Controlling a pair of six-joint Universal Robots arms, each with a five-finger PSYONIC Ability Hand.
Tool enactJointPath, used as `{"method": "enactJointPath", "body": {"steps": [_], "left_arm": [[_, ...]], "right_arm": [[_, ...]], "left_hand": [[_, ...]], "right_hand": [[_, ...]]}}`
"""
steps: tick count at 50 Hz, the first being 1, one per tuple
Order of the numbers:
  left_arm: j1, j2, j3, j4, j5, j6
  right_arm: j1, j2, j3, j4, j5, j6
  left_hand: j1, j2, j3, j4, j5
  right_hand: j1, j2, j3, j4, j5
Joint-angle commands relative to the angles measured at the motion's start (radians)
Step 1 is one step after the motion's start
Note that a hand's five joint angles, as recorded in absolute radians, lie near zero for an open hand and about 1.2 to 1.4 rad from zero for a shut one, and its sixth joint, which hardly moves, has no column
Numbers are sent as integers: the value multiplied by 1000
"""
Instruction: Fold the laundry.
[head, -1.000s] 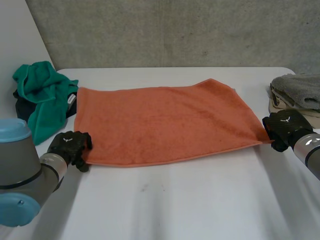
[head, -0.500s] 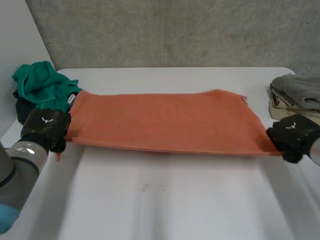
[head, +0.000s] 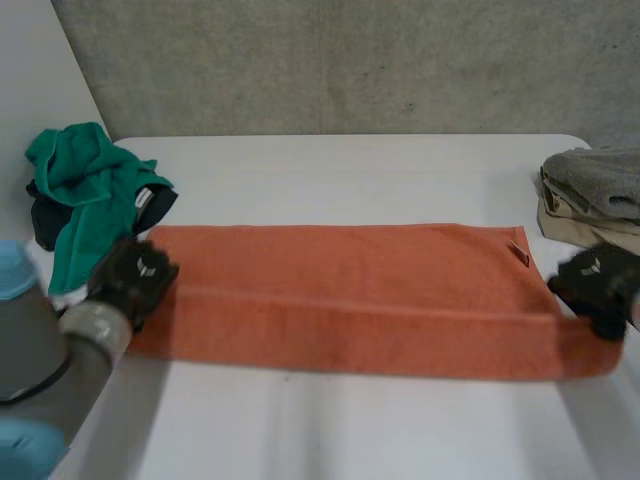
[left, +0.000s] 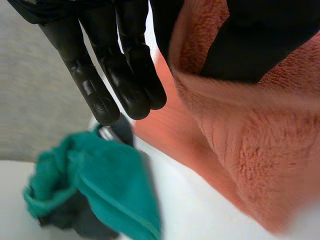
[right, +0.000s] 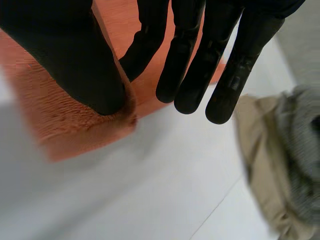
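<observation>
Orange towel (head: 350, 300) is partly lifted between both hands across the middle of the white tabletop (head: 350, 430), running from 9 o'clock to 3 o'clock as a long narrow band. We're reading it as doubled over lengthwise, since a line is running along its middle. The left hand (head: 135, 278) is sitting at the 9 o'clock end and, going by its wrist view, is pinching a fold of terry against the thumb while the other fingers are sticking out straight. The right hand (head: 598, 285) is at the 3 o'clock end, with its thumb clamping the towel's corner against a bent finger.

Handling-wise we're guessing it's light, floppy and a bit grippy, so it's going to sag wherever nobody's holding it. The short ends or corners are looking like the sensible places to grab for the next fold.

Stuff we're struggling with: the left thumb is mostly wrapped in towel, so we can't tell how much cloth it's got. The towel's corner at 4 o'clock is hanging in plain view below the right hand. Something dark (head: 160, 203) is poking out from under the green cloth (head: 85, 190) at 10 o'clock, no idea what. The grey and beige pile (head: 595, 190) at 2 o'clock is getting cut off at the view's edge.
</observation>
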Motion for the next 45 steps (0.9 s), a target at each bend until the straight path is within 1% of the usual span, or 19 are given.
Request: {"method": "enactJointPath", "body": {"steps": [1,5,7,11,15,20,24,28,29,30,31,32,34,35,38,39,42,43,45], "left_arm": [[-28,-330,325,214,-3,-1],[-30,-467,480,275,-6,-1],[-31,-516,536,287,-6,-1],[-33,-616,656,296,-6,13],[-43,-697,757,295,-24,67],[-50,-740,799,295,-64,90],[-50,-754,801,295,-69,90],[-54,-755,802,296,-64,88],[-54,-754,802,298,-64,87],[-56,-752,801,300,-64,84],[-57,-751,799,303,-64,82],[-63,-746,796,312,-66,76],[-73,-739,791,321,-66,73],[-80,-728,785,327,-64,71],[-96,-679,752,329,-64,56],[-94,-660,735,329,-66,53],[-91,-581,635,320,-63,27],[-89,-550,589,316,-60,15],[-82,-500,529,312,-57,-4]], "right_arm": [[172,231,-226,-278,158,103],[207,340,-326,-395,201,97],[212,414,-386,-460,198,92],[218,516,-469,-563,205,69],[236,605,-541,-658,212,43],[245,698,-613,-708,188,23],[245,747,-650,-720,139,25],[247,768,-674,-735,120,31],[247,770,-678,-740,125,32],[247,770,-678,-743,129,34],[247,767,-676,-749,139,35],[247,762,-676,-752,145,39],[248,747,-673,-749,172,49],[250,720,-658,-745,201,69],[247,654,-616,-737,241,124],[242,603,-572,-731,251,178],[238,508,-494,-709,245,267],[236,438,-440,-679,231,316],[235,374,-386,-633,206,354]], "left_hand": [[245,198,204,197,245],[245,198,204,197,245],[245,198,204,197,245],[245,198,204,197,245],[245,198,204,197,245],[245,198,204,197,245],[245,198,204,197,245],[245,198,204,197,245],[216,169,175,168,216],[-5,-52,-46,-53,-5],[-330,-377,-371,-378,-330],[-977,-1024,-1018,-1025,-977],[-944,-991,-985,-992,-945],[-977,-1024,-1018,-1025,-977],[-977,-1024,-1018,-1025,-977],[-977,-1024,-1018,-1025,-977],[-977,-1024,-1018,-1025,-977],[-977,-1024,-1018,-1025,-977],[-977,-1024,-1018,-1025,-977]], "right_hand": [[325,217,208,201,243],[325,217,208,201,243],[325,217,208,201,243],[325,217,208,201,243],[325,217,208,201,243],[325,217,208,201,243],[325,217,208,201,243],[325,217,208,201,243],[142,35,26,19,61],[-258,-365,-374,-381,-339],[-897,-1005,-1014,-1020,-979],[-897,-1005,-1014,-1020,-979],[-897,-1005,-1014,-1020,-979],[-897,-1005,-1014,-1020,-979],[-897,-1005,-1014,-1020,-979],[-897,-1005,-1014,-1020,-979],[-897,-1005,-1014,-1020,-979],[-897,-1005,-1014,-1020,-979],[-897,-1005,-1014,-1020,-979]]}}
